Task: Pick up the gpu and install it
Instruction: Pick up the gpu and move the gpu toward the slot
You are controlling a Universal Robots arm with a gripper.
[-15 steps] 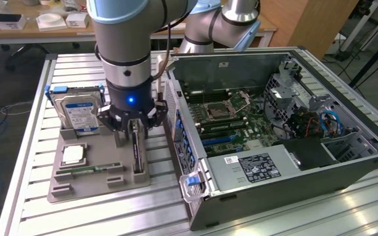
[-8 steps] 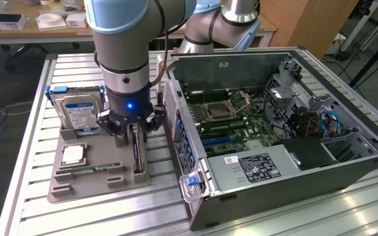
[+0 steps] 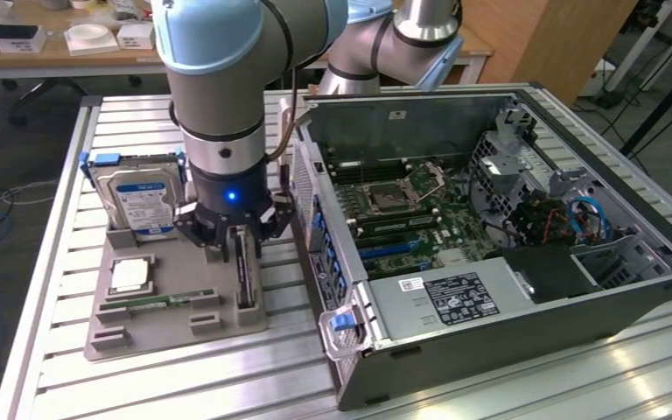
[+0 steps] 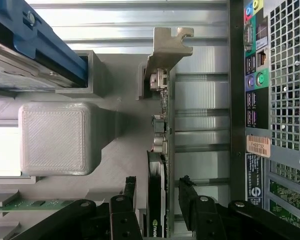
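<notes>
Robotics lab: aluminium-slat bench (image 3: 137, 385), opened PC tower (image 3: 511, 324), cluttered desk (image 3: 56, 61) behind.

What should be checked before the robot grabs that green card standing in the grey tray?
1. Hand open: ok.
2. Hand straddles the thin green circuit card with black cooler and silver bracket, with a gap on each side: ok.
3. Card upright on its edge in the grey plastic holder tray: ok.
4. Black metal computer case open, green motherboard exposed: ok.
5. Long blue motherboard slots free to take a card: ok.
</notes>
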